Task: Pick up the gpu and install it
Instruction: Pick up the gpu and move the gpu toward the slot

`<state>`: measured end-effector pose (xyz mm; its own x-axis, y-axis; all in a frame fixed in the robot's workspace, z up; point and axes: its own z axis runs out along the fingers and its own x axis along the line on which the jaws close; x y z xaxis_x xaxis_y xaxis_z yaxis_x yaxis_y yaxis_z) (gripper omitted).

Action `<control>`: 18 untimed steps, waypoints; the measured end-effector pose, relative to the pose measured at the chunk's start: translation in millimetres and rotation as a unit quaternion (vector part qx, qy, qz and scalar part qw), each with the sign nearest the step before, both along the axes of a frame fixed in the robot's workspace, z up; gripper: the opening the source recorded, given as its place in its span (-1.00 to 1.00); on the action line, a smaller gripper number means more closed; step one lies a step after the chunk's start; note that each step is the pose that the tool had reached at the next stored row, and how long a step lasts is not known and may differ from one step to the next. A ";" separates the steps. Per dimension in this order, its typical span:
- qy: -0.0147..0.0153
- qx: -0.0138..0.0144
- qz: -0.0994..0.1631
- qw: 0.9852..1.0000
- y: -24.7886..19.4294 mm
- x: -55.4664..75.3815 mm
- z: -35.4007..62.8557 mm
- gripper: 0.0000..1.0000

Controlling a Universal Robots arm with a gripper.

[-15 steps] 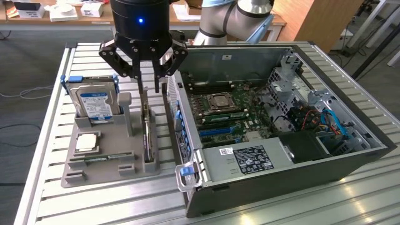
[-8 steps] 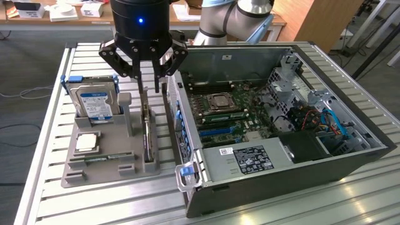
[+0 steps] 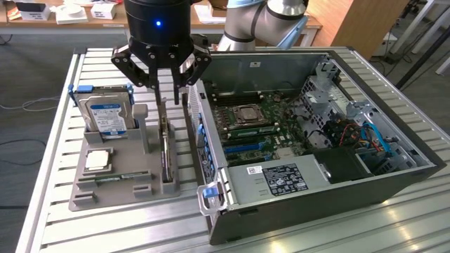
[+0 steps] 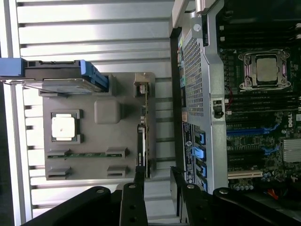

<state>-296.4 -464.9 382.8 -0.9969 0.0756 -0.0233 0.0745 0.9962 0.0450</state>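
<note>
Nearest the wrist camera, the gripper (image 4: 157, 178) shows two dark fingers (image 4: 139, 180) spread apart with a clear gap between them. It is released and clasps nothing. Beneath them the gpu (image 4: 144, 136) stands on its long edge in a slot of the grey holder (image 3: 116, 196), along the holder's edge closest to the open computer case (image 3: 316, 211), just beside the case's perforated wall and parallel to it. In the wrist view one finger lines up with the card's end, while the other hangs over the strip of table between holder and case. In the exterior view the fingertips hover right above the card's end farther from that camera, one on each side of its thin top edge — whether a tip touches the card cannot be told. Farther from the case than the gpu, the holder also carries an upright hard drive (image 3: 105, 117) with a blue-and-white label, a square processor chip (image 3: 98, 159) lying flat, and a narrow memory stick (image 3: 113, 179). Holder and case both rest on a slatted metal table (image 3: 105, 234). Inside the case the motherboard (image 3: 260, 126) lies exposed — the card is not yet in it.
</note>
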 end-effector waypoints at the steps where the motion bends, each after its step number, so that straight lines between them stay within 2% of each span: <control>1: 0.000 0.000 0.000 1.000 0.0 0.0 -1.5 -0.29; 18: 0.000 0.000 0.000 1.000 0.0 -0.7 -32.3 -0.29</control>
<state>-297.1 -464.9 350.5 -0.9969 0.0756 -0.0233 0.0745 0.9962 0.0450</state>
